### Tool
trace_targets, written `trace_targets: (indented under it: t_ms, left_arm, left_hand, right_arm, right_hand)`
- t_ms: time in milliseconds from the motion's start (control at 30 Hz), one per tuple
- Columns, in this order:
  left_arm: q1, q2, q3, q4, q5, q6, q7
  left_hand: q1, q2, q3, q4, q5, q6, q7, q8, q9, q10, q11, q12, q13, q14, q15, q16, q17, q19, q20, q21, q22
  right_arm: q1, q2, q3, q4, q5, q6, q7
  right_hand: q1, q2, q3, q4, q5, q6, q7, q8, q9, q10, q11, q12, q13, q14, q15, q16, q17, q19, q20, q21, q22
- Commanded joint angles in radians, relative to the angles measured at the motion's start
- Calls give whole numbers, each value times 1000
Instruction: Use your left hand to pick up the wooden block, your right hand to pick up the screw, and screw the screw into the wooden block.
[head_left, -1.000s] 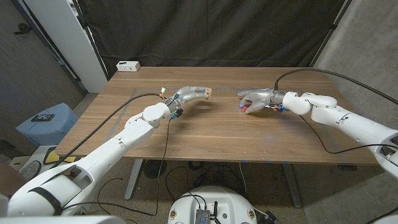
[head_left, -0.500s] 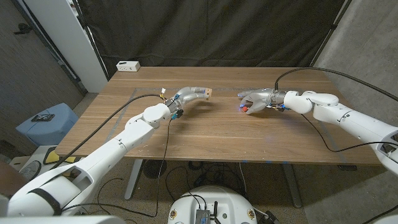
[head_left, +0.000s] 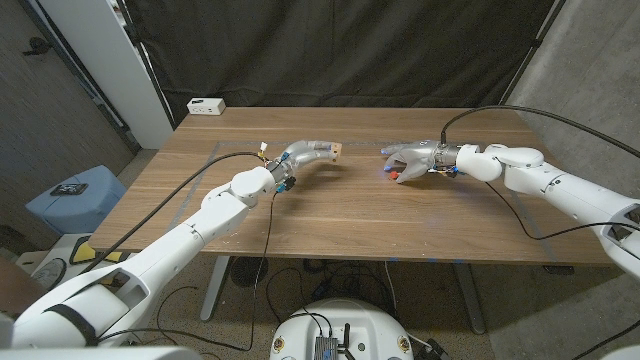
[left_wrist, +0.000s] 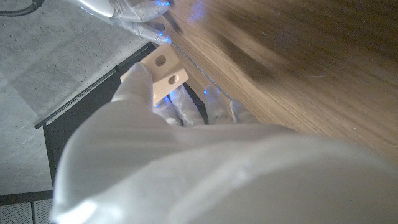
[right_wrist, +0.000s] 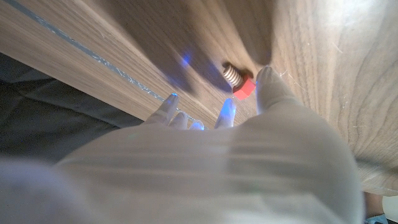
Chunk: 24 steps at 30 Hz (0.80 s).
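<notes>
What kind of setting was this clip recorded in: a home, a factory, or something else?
Most likely a lab or test bay. A bare wooden table stands in front of a black curtain backdrop, with loose cables on the floor and a white power strip at the table's far corner.

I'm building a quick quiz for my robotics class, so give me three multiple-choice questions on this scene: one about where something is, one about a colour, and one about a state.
1. Where is the white power strip?
A. at the table's far left corner
B. beside the right hand
C. under the left arm

2. What colour is the head of the screw?
A. green
B. red
C. black

3. What is the left hand doing?
A. resting with nothing in it
B. pressing the table
C. holding the wooden block

Answers:
1. A, it lies at the far left corner in the head view.
2. B, the right wrist view shows a red head on a metal thread.
3. C, its fingers grip the block.
</notes>
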Motion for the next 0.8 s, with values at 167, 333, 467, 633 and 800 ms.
trace_targets:
  t_ms: [167, 333, 467, 633, 800]
  left_arm:
    - [-7, -10, 5, 15, -1, -8, -1]
    - [-12, -13, 7, 23, -2, -10, -7]
    - [-14, -14, 8, 27, -2, -13, -11]
    - [-12, -12, 8, 23, -3, -9, -10]
    - [-9, -9, 7, 15, -4, 0, -6]
  left_hand:
    - [-2, 10, 4, 2, 6, 8, 3, 5, 3, -3, -2, -4, 3, -3, -89, 4, -1, -3, 1, 10, 6]
    - [-4, 9, 3, 1, 6, 9, 3, 5, 3, -2, -2, -5, 3, -2, -90, 3, -1, -3, 0, 10, 6]
    - [-5, 10, 3, 2, 6, 10, 3, 5, 3, -2, -2, -5, 3, -3, -90, 4, -1, -4, 2, 10, 6]
    - [-6, 11, 3, 1, 6, 9, 4, 5, 3, -2, -2, -6, 3, -4, -88, 3, -1, -4, 3, 10, 6]
    - [-7, 11, 3, 0, 6, 9, 4, 5, 3, -2, -2, -7, 3, -3, -89, 2, -2, -5, 3, 10, 6]
  right_arm:
    - [38, 14, -26, 55, -13, 36, -20]
    - [37, 11, -28, 54, -13, 37, -22]
    - [37, 12, -30, 57, -13, 38, -25]
    - [38, 15, -33, 63, -13, 39, -28]
    - [40, 20, -34, 72, -11, 40, -38]
  right_hand:
    - [11, 6, 2, -1, 4, 5, 0, -1, 0, 0, -3, 0, 6, 9, -34, 2, 5, 1, -6, 1, 2]
    - [14, 8, 3, -1, 5, 17, 1, 6, 2, 1, -5, 1, 6, 12, -39, 3, 5, 2, -7, 2, 2]
    - [14, 12, 2, 1, 5, 32, 2, 14, 4, 3, -4, 2, 6, 13, -39, 3, 5, 4, -8, 2, 2]
    - [16, 14, 1, 2, 5, 57, 3, 29, 8, 7, -4, 4, 6, 16, -41, 3, 5, 6, -9, 3, 2]
    - [18, 18, -1, 2, 5, 91, 3, 49, 14, 13, -7, 7, 6, 18, -40, 3, 4, 6, -9, 3, 2]
